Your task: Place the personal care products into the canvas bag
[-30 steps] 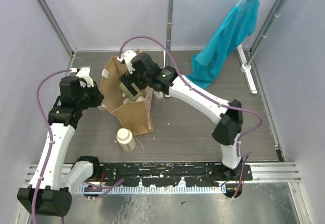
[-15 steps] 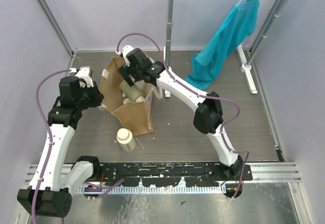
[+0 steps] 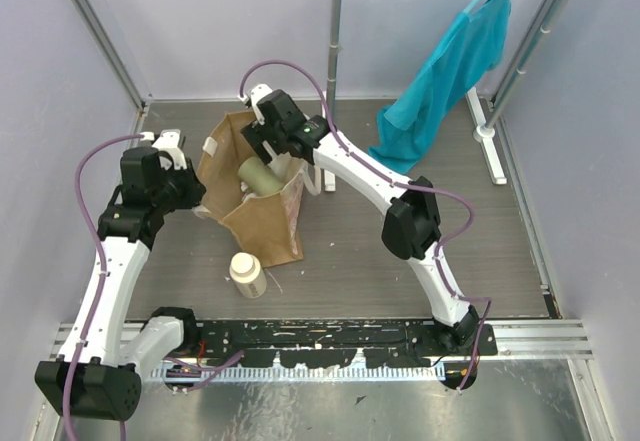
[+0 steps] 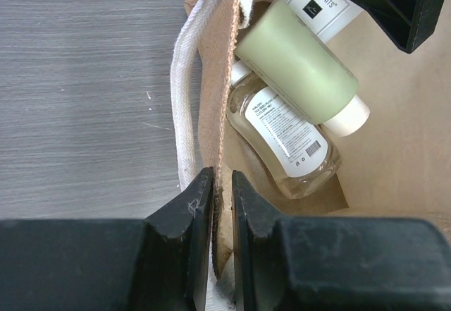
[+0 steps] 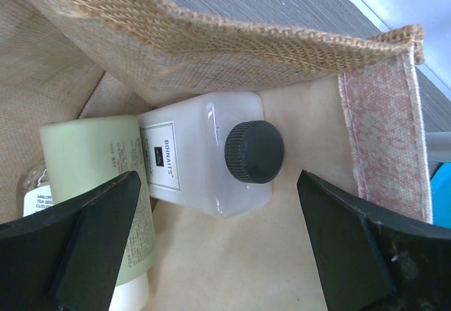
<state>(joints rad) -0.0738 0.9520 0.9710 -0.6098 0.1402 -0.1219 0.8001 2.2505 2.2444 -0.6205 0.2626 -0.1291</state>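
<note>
- The left fingers [image 4: 199,209] are almost closed, pinching the rim of the canvas bag [image 3: 268,229] between them; a whitish strap handle [image 4: 184,113] runs just beside the pinched edge
- The right fingers [image 5: 99,233] are spread wide over the bag's mouth, with nothing gripped and no bottle touched
- Straight below the right fingers, inside the bag, sits the white rectangular bottle [image 5: 197,159], its dark cap [image 5: 254,149] turned up toward the opening
- Next to it, toward one finger, the olive-green bottle [image 5: 99,173] lies slanted across the amber clear bottle [image 4: 285,138], which is lowest in the bag
- The cream bottle [image 3: 248,273] is the one product outside the bag: it is on the desk [image 3: 380,261] just beside the bag's near wall, on the arm-base side of both pairs of fingers
- It looks upright, with its long axis vertical and its cap on top, so the round body offers a grip from any side
- The left fingers are the nearer pair, but they are busy holding the bag open
- The right fingers are free, yet the bag stands between them and the cream bottle, so I judge the coming reach has to clear the rim first
- The white bottle's label reads roughly "BONAITS" in capitals above a small dark square
- The amber bottle has a white label with lines of print and a barcode, and the olive one has fine print; both are too small to read
</note>
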